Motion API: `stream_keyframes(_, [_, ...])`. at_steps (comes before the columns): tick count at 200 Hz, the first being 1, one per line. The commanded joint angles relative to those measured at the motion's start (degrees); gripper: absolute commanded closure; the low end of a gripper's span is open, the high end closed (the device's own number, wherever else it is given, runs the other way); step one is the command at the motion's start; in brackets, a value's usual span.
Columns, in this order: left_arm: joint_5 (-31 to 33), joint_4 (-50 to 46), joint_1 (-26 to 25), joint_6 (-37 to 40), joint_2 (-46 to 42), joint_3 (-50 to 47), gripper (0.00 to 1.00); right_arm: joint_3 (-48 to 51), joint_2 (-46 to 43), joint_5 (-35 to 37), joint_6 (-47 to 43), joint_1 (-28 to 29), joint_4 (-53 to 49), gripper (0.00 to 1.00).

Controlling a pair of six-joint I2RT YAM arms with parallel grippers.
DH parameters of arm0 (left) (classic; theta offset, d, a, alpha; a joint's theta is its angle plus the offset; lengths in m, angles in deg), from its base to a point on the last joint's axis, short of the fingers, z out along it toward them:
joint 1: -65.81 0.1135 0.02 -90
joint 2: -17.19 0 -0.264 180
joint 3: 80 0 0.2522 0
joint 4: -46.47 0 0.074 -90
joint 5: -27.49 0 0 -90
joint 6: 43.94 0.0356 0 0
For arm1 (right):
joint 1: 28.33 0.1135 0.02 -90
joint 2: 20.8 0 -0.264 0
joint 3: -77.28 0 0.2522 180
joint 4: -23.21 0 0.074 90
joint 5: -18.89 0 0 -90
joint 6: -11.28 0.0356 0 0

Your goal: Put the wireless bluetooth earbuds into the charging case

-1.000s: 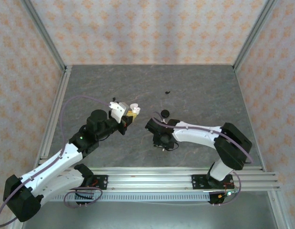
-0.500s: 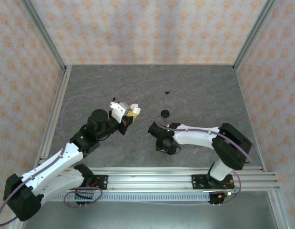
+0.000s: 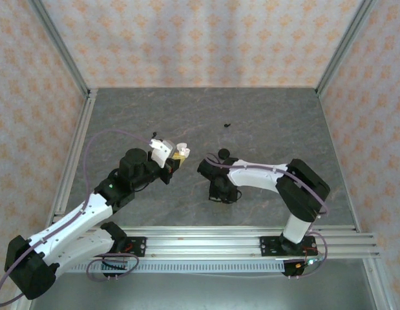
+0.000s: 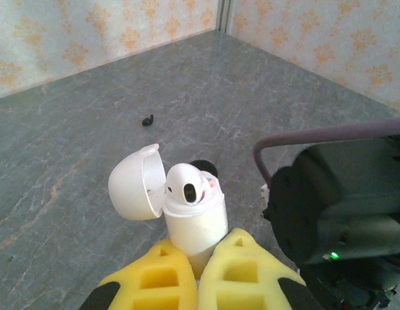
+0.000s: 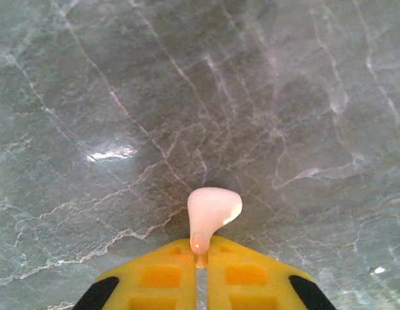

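You are looking down on a grey marble table (image 3: 271, 116). Your left gripper (image 4: 198, 255) is hovering near the middle of the surface. Its yellow fingers are clamping the base of the white charging case (image 4: 196, 223), which is standing upright with its lid hinging open. One earbud (image 4: 187, 184) is sitting inside the case. Your right gripper (image 5: 200, 261), nearer the front edge, is pinching the second earbud (image 5: 212, 208) by its stem, with the bulb close to the surface. A black disc (image 3: 223, 154) is lying just beyond the right arm, and a black speck (image 3: 227, 124) is lying farther toward the far edge.
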Motion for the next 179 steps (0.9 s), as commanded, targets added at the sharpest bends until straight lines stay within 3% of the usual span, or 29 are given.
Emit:
stream_keyframes(1, [1.54, -0.54, -0.42, 1.24, -0.53, 2.61, 1.00, -4.68, 3.40, 4.50, -8.50, -3.06, 1.71, 0.91])
stream_keyframes(101, [5.62, -5.59, -0.38, 3.04, -5.63, 2.27, 1.00, -26.14, 18.38, -1.02, -26.94, -9.16, -5.86, 0.92])
stream_keyframes(153, [7.24, -6.87, -0.37, 2.95, -8.66, 0.78, 1.00, -29.35, 18.31, 0.23, -28.16, -9.56, -12.22, 0.69])
stream_keyframes(179, [7.62, -6.80, -0.32, 3.50, -8.97, 0.77, 1.00, -33.25, 16.66, 1.54, -27.48, -9.56, -15.99, 0.64])
